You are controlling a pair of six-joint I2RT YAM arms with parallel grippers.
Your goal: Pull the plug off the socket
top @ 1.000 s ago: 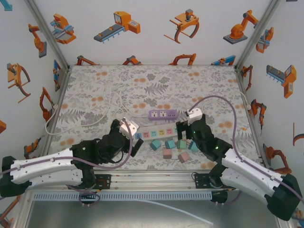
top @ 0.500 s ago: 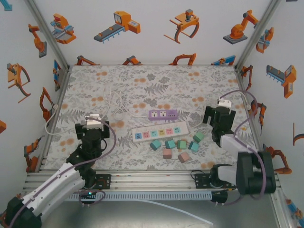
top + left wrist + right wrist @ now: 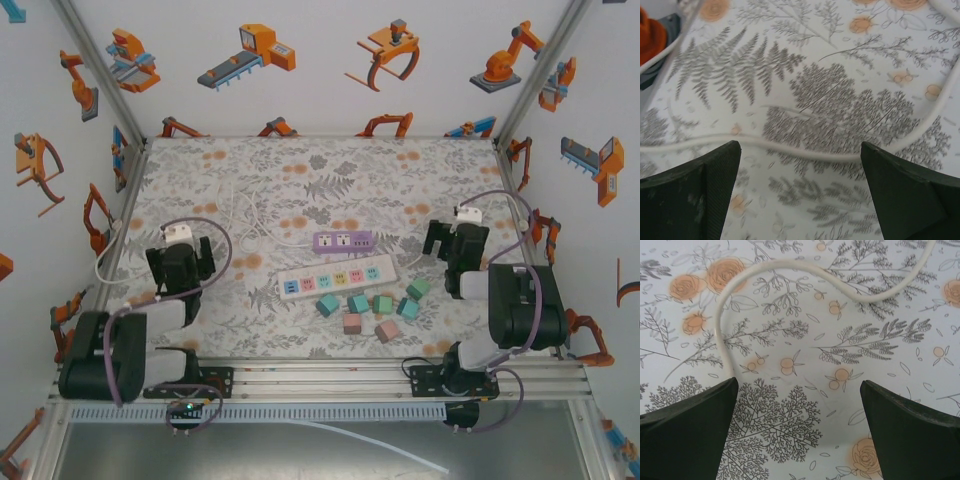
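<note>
Both arms have swung back from the power strip (image 3: pixel 338 276) to the tabletop's (image 3: pixel 300 170) sides, left hand (image 3: pixel 800 150) and right hand (image 3: pixel 799 390) spread empty; pulling looks finished.

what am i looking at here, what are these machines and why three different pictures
These are two robot arms, bolted side by side at the near edge of a table. The wide picture comes from a fixed camera above and behind them. The other two come from a small camera on each wrist, looking past that arm's own dark fingers at the flowery tabletop.

The left gripper and the right gripper both stand open and hold nothing; a white cable runs across the cloth beneath them.

In the middle of the table lie a white power strip, a purple power strip behind it, and a cluster of small coloured blocks in front.
</note>
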